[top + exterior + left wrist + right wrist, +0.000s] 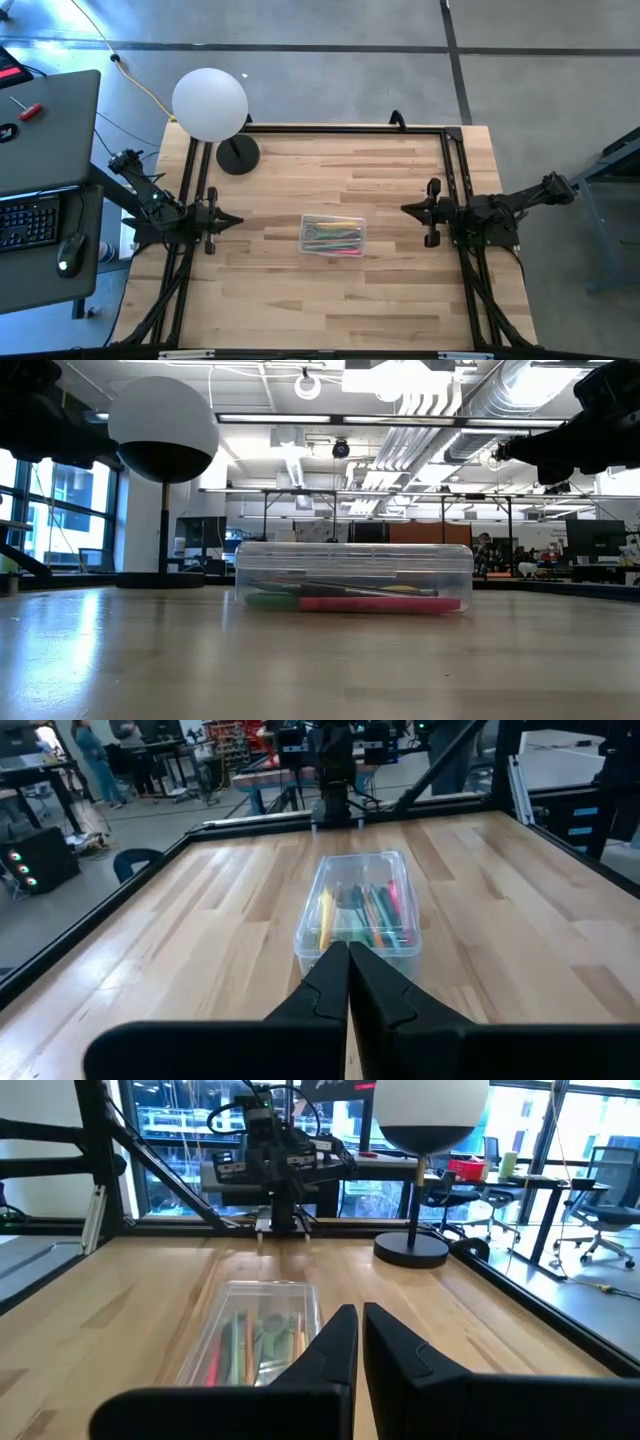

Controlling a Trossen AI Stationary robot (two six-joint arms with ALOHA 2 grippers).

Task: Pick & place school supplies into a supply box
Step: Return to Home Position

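Closest to the left wrist lens, the left gripper (347,975) has its two fingers pressed together with nothing between them. The right gripper (360,1330) looks the same in its own view: fingers closed to a thin slit, and empty.

Straight ahead of both lies the box (333,235), flat on the table (330,300) near its middle, with the lid down. The supplies (372,908) show through the clear wall as pink, green and yellow sticks laid lengthwise.

From above, the box's long axis runs side to side, along the line that joins the two arms, so each gripper faces one short end. The left gripper (236,220) sits at the table's left edge and the right gripper (406,209) at its right edge. Both are well apart from the box, and the right one is somewhat nearer. The box also lies a little toward the front edge, off the line between the two tips.

The lamp (210,103) stands at the back left corner, clear of all this.

Judging by how things lie, the packing is done and neither arm needs to go toward the box. What remains is settling into rest, and both arms look close to that already.
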